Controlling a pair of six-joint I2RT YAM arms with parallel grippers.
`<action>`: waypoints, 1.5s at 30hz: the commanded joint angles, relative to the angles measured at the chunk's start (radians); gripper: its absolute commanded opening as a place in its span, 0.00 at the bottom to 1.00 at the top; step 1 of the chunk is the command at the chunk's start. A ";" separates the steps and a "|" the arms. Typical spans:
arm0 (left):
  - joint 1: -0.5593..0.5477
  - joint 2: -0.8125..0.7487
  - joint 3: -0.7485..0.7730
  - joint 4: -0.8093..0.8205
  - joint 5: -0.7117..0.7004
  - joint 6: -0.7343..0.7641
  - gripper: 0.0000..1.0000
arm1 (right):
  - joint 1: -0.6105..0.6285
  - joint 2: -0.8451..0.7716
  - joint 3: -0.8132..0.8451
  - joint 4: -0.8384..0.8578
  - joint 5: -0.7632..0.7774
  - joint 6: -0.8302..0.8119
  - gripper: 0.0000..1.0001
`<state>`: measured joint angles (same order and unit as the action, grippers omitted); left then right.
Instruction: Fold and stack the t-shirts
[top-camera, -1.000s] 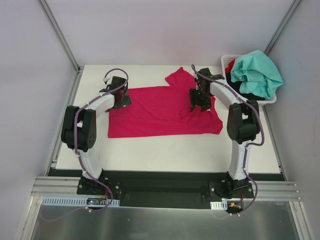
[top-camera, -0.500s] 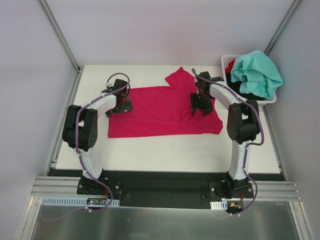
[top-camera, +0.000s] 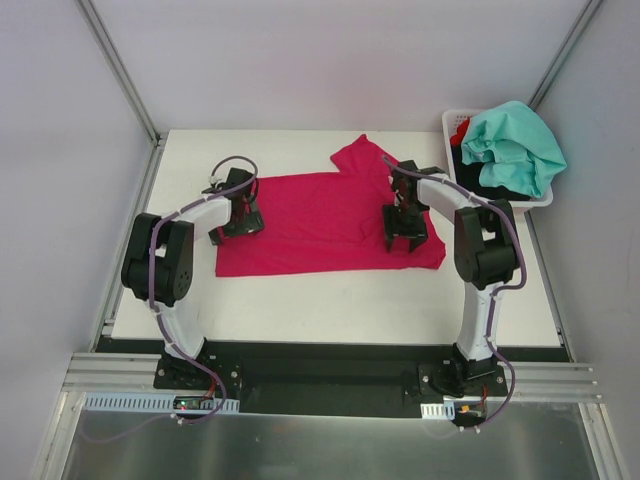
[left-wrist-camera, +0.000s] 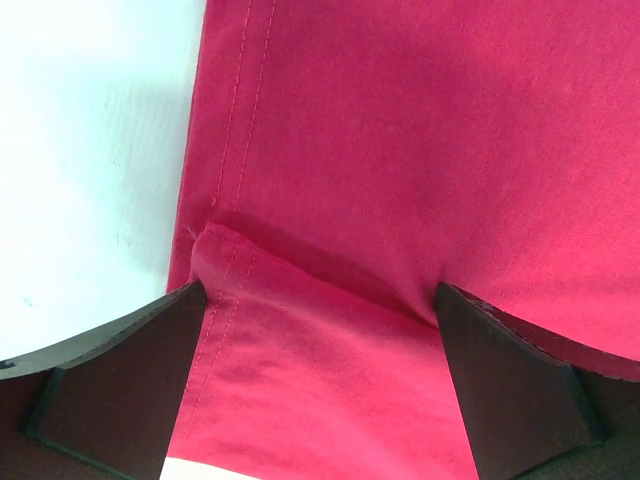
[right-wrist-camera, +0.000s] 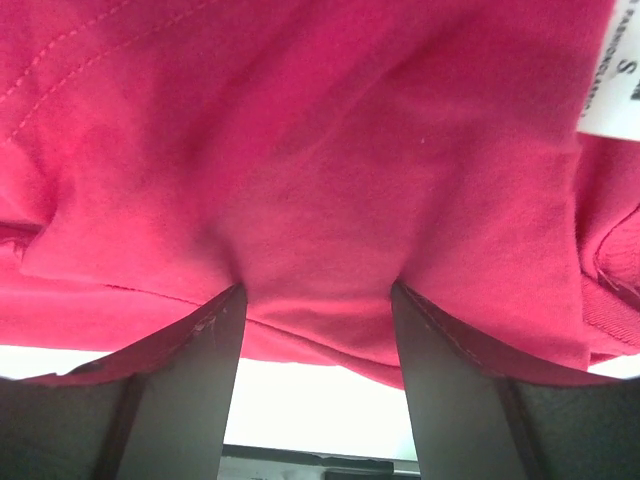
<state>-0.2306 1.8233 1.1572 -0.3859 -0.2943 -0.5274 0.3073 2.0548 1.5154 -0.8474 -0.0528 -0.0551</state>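
Pink t-shirt (top-camera: 320, 215), one spread flat, one teal t-shirt (top-camera: 515, 145) atop one basket (top-camera: 449, 125)

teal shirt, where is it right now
In the top view the teal shirt is heaped on top of the white basket, at the far right corner of the table.

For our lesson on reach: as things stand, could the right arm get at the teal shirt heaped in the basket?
Probably yes. The teal shirt lies uncovered atop the basket on that arm's side, nothing between. The right gripper is down on the magenta shirt, so it must lift first.
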 joint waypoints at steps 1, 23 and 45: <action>-0.019 -0.061 -0.042 -0.024 -0.052 -0.016 0.99 | 0.024 -0.078 -0.015 -0.018 0.019 0.024 0.64; -0.134 -0.389 -0.363 -0.044 -0.098 -0.131 0.99 | 0.236 -0.357 -0.426 0.045 0.103 0.138 0.64; -0.205 -0.472 0.146 -0.432 -0.258 -0.146 0.99 | 0.299 -0.486 -0.051 -0.246 0.271 0.178 0.66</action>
<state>-0.4385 1.3102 1.1496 -0.7353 -0.4881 -0.7116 0.6819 1.5959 1.3045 -0.9771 0.1669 0.1699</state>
